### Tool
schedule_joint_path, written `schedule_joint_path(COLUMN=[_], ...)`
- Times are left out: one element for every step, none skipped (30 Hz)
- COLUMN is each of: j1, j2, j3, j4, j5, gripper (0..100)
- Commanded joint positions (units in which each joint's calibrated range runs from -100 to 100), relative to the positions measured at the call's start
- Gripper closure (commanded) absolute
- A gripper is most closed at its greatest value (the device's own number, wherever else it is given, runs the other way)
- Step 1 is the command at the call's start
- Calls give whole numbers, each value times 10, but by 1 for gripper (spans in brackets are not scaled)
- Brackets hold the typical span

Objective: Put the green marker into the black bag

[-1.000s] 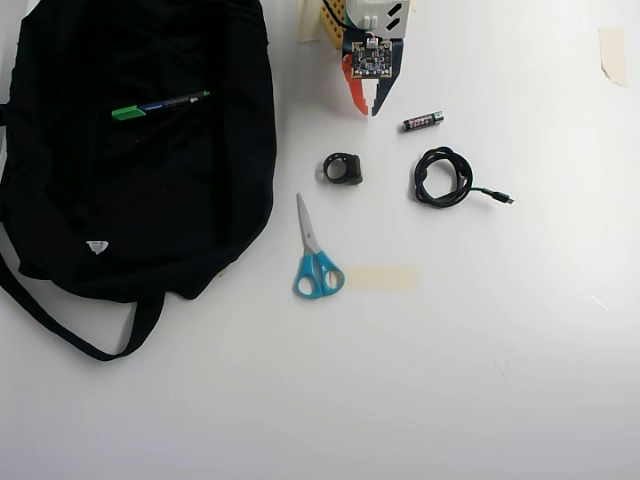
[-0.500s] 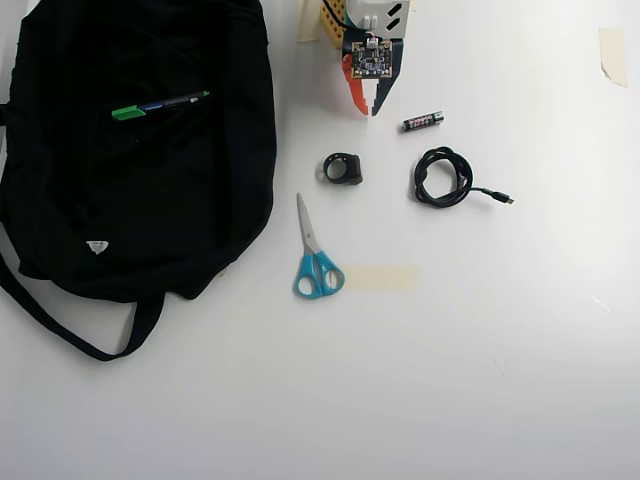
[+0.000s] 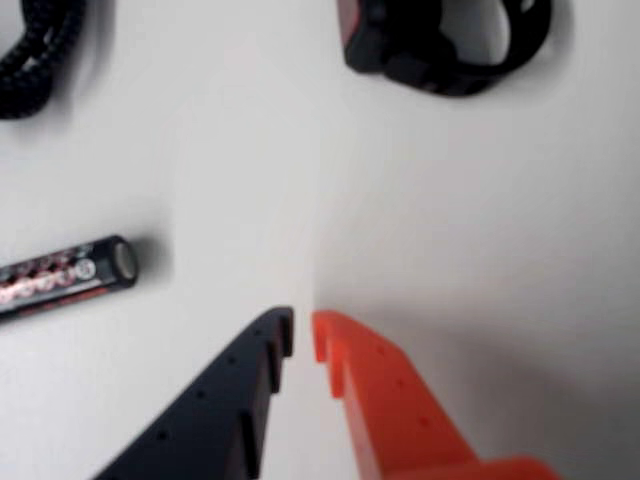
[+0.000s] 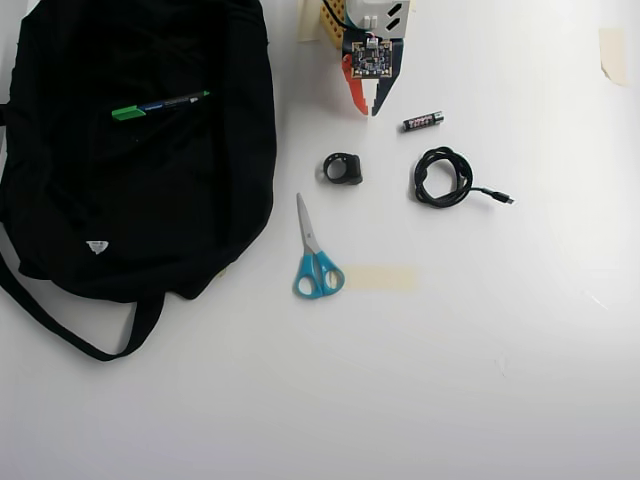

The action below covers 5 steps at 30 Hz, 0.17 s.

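- Black soft fabric bag (image 4: 140, 150) fills the upper left of the overhead view, strap trailing towards the lower left; position unchanged from the earlier frames.
- White table (image 4: 450, 380) carries every other item; no item on it has shifted since the earlier frames.
- Slim green marker (image 4: 160, 105), black barrel with a bright green cap, lies slanted on top of the bag's fabric, cap end to the left; same place as before. Whether it sits inside an opening cannot be told.
- Blue-handled scissors (image 4: 313, 256) lie right of the bag, blades pointing up the view.
- Coiled black cable (image 4: 441, 177) lies well apart to the right.
- Small black ring-shaped part (image 4: 343, 168) lies between scissors and arm.
- Small black battery with pink print (image 4: 422, 121) lies just right of the fingertips.
- Arm remains at the top edge, the gripper (image 4: 365, 106) pointing down the view over bare table.
- Wrist view: gripper (image 3: 302, 335), one black and one orange finger, tips nearly meeting with a thin slit between, holding nothing.
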Motion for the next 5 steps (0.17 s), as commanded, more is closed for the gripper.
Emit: schedule_joint_path(j1=[2, 2, 2, 2, 2], j2=[-7, -7, -7, -7, -7], j3=[14, 14, 14, 14, 14], j4=[15, 15, 15, 15, 15], j5=[-1, -1, -1, -1, -1], gripper=[98, 98, 98, 98, 98])
